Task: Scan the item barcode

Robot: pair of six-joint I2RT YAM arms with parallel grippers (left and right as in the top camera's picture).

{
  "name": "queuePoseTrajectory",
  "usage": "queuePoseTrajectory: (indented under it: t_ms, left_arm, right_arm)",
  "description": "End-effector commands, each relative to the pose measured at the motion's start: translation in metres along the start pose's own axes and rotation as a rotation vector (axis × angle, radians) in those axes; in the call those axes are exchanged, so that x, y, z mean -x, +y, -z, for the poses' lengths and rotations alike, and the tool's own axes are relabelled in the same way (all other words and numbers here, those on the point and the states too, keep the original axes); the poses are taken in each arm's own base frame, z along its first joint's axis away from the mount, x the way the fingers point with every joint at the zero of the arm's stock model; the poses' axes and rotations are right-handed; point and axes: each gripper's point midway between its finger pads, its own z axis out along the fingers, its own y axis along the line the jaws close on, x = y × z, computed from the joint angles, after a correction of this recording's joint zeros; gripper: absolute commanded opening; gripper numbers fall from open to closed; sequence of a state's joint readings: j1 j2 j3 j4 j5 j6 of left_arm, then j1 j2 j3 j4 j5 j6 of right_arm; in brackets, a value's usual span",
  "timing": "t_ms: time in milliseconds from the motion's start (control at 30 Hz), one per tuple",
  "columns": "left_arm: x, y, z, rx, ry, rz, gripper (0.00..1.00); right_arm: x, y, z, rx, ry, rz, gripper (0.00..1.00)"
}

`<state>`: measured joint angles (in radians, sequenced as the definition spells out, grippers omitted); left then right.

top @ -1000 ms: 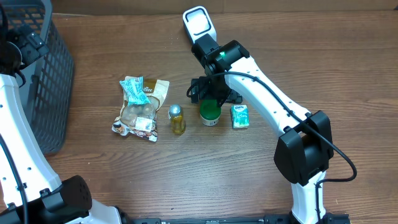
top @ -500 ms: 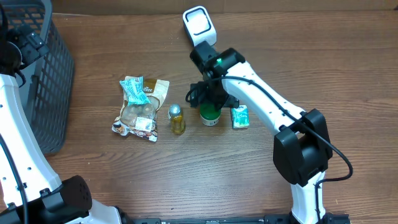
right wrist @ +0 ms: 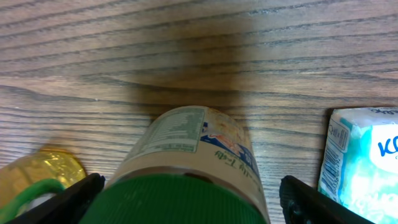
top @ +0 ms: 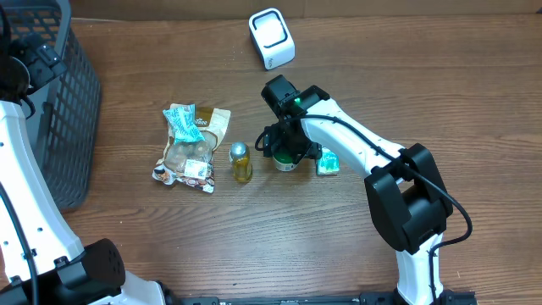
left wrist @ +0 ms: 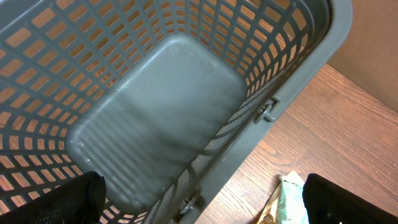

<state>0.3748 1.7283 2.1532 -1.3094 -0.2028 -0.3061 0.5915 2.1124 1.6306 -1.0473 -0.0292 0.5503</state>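
While the left gripper hangs over the basket, its jaws are wide apart with nothing between them. The basket floor is straight below it.

Well off the left side of the right gripper are the snack bags, a teal pack lying on top of a tan one, both flat on the table.

The bottle is gold with a silver cap. It stands upright just outside the right gripper's left finger; can't tell if they touch.

The right gripper is down over the jar. Its jaws are apart, one finger on each side of the green lid. It isn't clamped: a thin gap shows on the right-finger side. The jar is upright between the fingers. The wrist cam sees small print on its label, but I can't make out a barcode.

The tissue pack lies just outside the right finger, near the jar but not touching it.

The scanner is well beyond the right gripper toward the far table edge, window up, apart from everything else.
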Motion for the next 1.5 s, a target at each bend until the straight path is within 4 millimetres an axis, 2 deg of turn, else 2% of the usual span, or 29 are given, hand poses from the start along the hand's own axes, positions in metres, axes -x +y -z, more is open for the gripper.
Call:
queuePoseTrajectory:
  t_ms: [0, 433, 1033, 1267, 1467]
  left_arm:
    - [0.003, 0.001, 0.0, 0.002, -0.008, -0.014, 0.99]
    - [0.003, 0.001, 0.0, 0.002, -0.008, -0.014, 0.99]
    - [0.003, 0.001, 0.0, 0.002, -0.008, -0.014, 0.99]
    - [0.003, 0.001, 0.0, 0.002, -0.008, -0.014, 1.0]
    - [0.003, 0.001, 0.0, 0.002, -0.008, -0.014, 1.0]
  right_arm:
    - [-0.001, 0.002, 0.002, 0.007, -0.005, -0.003, 0.86]
    - [0.004, 0.006, 0.001, 0.022, -0.025, -0.003, 0.78]
    - [-0.003, 0.015, 0.001, 0.013, -0.031, 0.011, 0.78]
    - [0.002, 0.011, 0.001, -0.011, -0.057, 0.011, 0.78]
    - [0.003, 0.009, 0.001, -0.024, -0.065, 0.011, 0.74]
